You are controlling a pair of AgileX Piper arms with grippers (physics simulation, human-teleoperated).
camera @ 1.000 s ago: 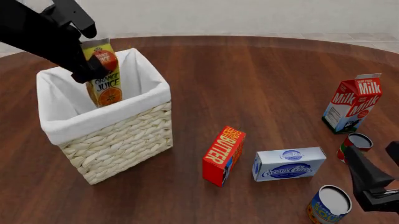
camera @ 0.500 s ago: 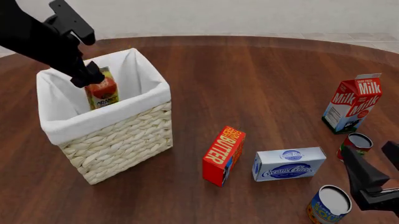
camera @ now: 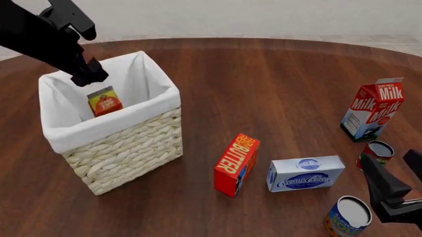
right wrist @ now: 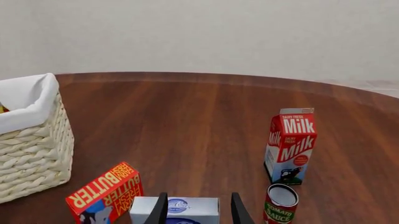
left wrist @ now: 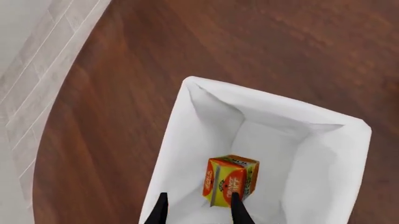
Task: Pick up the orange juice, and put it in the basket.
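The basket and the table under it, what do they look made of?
The basket looks like pale woven wicker, going by its braided strands, with a matte white cloth lining folded over the rim. The table looks like polished reddish-brown wood, with visible grain and a soft sheen.

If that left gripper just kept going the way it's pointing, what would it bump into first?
Probably the orange juice standing inside the basket: the left gripper points down into it, its open jaws lined up just beside the carton. If it slipped past, the cloth-lined bottom comes next.
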